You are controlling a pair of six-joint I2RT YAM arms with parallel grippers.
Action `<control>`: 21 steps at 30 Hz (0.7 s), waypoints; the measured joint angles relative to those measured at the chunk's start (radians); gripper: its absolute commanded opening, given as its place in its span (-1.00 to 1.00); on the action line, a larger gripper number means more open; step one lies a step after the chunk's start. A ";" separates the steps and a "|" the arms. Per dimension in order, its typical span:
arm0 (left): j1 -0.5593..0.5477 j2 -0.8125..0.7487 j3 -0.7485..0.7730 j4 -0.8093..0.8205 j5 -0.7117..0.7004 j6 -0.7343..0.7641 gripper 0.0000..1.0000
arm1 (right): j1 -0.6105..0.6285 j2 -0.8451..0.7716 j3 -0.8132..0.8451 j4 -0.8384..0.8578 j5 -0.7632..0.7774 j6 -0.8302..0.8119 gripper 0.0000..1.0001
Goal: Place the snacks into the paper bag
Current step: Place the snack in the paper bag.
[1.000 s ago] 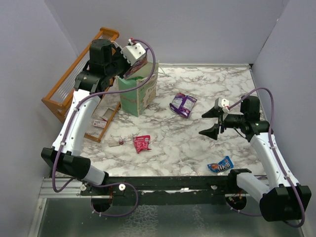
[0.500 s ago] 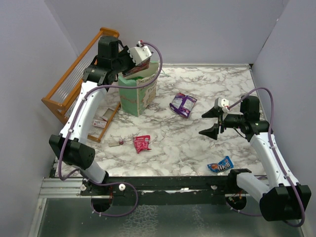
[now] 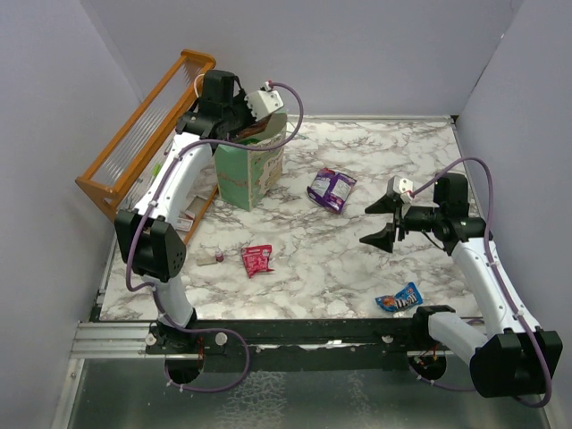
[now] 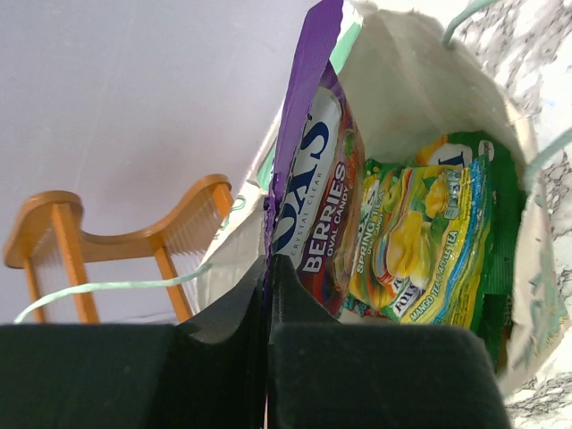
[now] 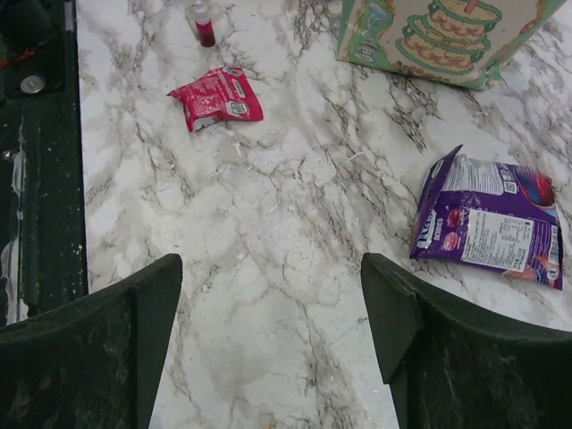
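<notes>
The mint-green and cream paper bag (image 3: pixel 255 172) stands at the back left. My left gripper (image 3: pixel 248 123) hangs at its mouth, shut on the top edge of a purple snack packet (image 4: pixel 315 170). The packet dangles into the bag's opening (image 4: pixel 407 80), beside yellow-green packets (image 4: pixel 429 241) lying inside. My left gripper (image 4: pixel 268 266) has its jaws pressed together on the purple foil. On the table lie a purple packet (image 3: pixel 332 189), a red packet (image 3: pixel 257 259) and a blue packet (image 3: pixel 399 298). My right gripper (image 3: pixel 382 223) hovers open at mid-right, holding nothing, with the purple packet (image 5: pixel 492 223) farther back to its left.
An orange wooden slatted rack (image 3: pixel 143 134) leans against the left wall behind the bag. A tiny red-capped tube (image 3: pixel 214 260) lies left of the red packet (image 5: pixel 217 96). The black front rail (image 3: pixel 313 331) runs along the near edge.
My left arm has swung right and farther back, carrying the purple packet from above the bag's left side to its mouth. The right arm has not moved.
</notes>
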 measured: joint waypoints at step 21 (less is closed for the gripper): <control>0.027 0.151 0.033 -0.037 -0.118 -0.241 -0.03 | 0.000 0.001 -0.001 0.001 0.011 0.000 0.62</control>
